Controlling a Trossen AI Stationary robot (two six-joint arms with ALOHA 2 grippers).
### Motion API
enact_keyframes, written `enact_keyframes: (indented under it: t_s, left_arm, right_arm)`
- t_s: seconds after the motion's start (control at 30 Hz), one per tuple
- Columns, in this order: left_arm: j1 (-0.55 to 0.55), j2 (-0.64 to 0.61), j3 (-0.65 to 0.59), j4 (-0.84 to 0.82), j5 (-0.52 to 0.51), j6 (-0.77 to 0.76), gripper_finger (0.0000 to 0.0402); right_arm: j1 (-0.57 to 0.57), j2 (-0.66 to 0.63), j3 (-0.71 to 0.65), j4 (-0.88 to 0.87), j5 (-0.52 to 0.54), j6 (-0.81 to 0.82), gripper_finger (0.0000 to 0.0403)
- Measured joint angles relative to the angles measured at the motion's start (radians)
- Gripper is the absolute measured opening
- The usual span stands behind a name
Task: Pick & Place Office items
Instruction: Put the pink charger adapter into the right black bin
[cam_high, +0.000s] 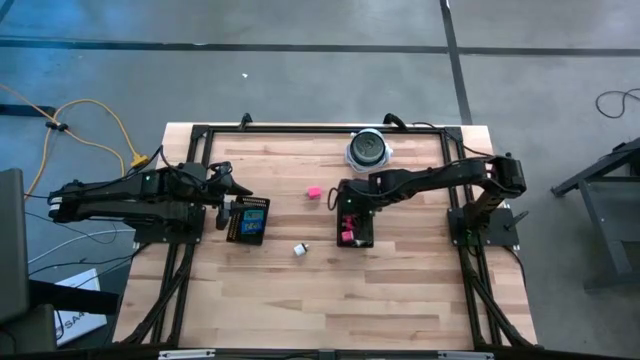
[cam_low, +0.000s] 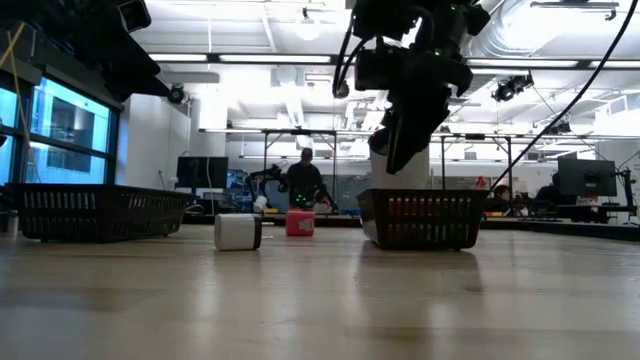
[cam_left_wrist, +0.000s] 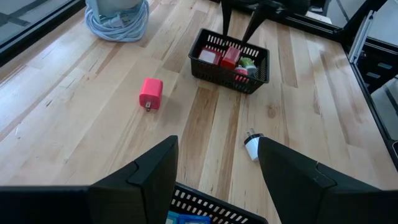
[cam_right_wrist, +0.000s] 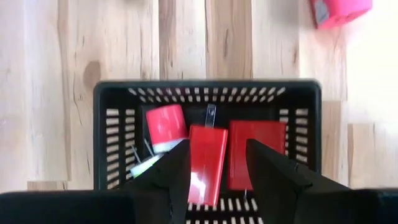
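Two black mesh trays sit on the wooden table. The left tray (cam_high: 248, 221) holds blue and dark pieces. The right tray (cam_high: 355, 229) (cam_right_wrist: 208, 90) holds red and pink blocks (cam_right_wrist: 207, 163) and a greenish-white piece. A pink block (cam_high: 314, 192) (cam_left_wrist: 150, 93) and a white piece (cam_high: 299, 250) (cam_left_wrist: 252, 148) lie loose on the table between the trays. My right gripper (cam_right_wrist: 217, 146) (cam_low: 398, 150) hangs open above the right tray, fingers pointing down. My left gripper (cam_left_wrist: 217, 146) (cam_high: 226, 196) is open above the left tray's far edge.
A round grey-and-black disc (cam_high: 369, 149) with a coiled cable (cam_left_wrist: 117, 18) sits near the table's far edge. A black frame (cam_high: 200, 135) runs round the tabletop. Bare wood lies toward the near edge. In the low view a person (cam_low: 305, 180) stands in the room behind.
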Motion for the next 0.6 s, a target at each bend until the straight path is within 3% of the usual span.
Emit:
enact_keyframes:
  t_s: [0.33,0.6]
  left_arm:
    - [0.000,0.000,0.000,0.000,0.000,0.000,0.0216]
    - [0.000,0.000,0.000,0.000,0.000,0.000,0.0216]
  right_arm:
    - [-0.001,0.000,0.000,0.116,-0.002,-0.077,0.0141]
    - [-0.042,0.000,0.067,0.109,-0.006,-0.136,0.0141]
